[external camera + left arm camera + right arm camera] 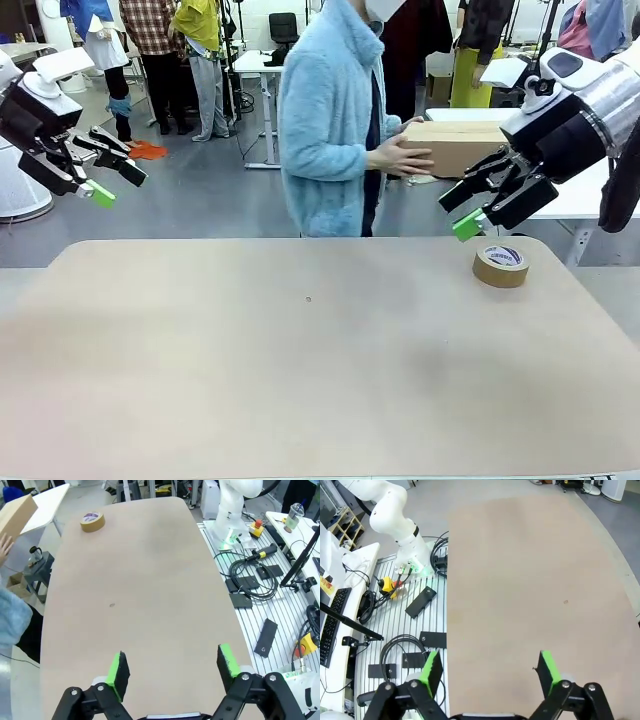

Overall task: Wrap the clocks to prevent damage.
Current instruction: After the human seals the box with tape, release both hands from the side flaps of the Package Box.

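person (330, 120) holds closed cardboard box (452, 147); contents hidden.

Your worktop (300, 380) lies open across its middle and left; only the tape roll (501, 265) blocks the far right corner

1. The brown tape roll (501, 265) near the table's right far edge carries a white core label with blue print; the lettering is too small to read in the front view.
2. In the left wrist view the same tape roll (92, 521) shows its white label with bluish marks, again not legible.
3. The cardboard box (455, 147) held by the person shows no readable print on its visible faces.
4. No other text, number or sign can be read.
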Robot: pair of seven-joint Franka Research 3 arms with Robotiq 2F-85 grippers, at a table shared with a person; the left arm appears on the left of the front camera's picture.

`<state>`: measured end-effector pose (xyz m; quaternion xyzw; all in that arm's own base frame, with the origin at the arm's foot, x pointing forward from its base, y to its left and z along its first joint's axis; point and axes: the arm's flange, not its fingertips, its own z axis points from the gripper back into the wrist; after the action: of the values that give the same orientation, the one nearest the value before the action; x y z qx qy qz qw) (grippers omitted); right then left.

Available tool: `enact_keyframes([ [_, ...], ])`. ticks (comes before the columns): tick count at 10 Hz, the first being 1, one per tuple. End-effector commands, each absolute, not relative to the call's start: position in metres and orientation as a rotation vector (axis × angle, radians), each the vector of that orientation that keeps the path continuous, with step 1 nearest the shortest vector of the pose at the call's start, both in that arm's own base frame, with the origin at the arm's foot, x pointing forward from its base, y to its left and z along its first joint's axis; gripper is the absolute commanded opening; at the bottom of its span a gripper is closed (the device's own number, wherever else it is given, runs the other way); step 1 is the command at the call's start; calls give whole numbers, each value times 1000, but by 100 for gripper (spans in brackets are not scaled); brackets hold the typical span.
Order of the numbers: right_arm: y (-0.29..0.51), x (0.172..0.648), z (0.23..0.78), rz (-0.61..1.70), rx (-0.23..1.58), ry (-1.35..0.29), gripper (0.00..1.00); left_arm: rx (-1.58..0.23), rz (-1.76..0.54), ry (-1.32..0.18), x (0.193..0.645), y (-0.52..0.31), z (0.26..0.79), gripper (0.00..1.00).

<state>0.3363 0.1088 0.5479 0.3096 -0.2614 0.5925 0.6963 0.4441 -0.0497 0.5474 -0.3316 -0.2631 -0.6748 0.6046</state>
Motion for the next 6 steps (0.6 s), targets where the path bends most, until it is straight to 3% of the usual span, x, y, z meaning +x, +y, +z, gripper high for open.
enact_keyframes([
  [1,108,329,545,1329,704,-587,100,-772,-1549,-606,443,-53,547,98],
  [3,110,333,545,1301,702,-524,100,-739,-1533,-579,443,-54,548,100],
  [6,109,334,548,1325,692,-584,100,-768,-1560,-607,444,-50,547,100],
])
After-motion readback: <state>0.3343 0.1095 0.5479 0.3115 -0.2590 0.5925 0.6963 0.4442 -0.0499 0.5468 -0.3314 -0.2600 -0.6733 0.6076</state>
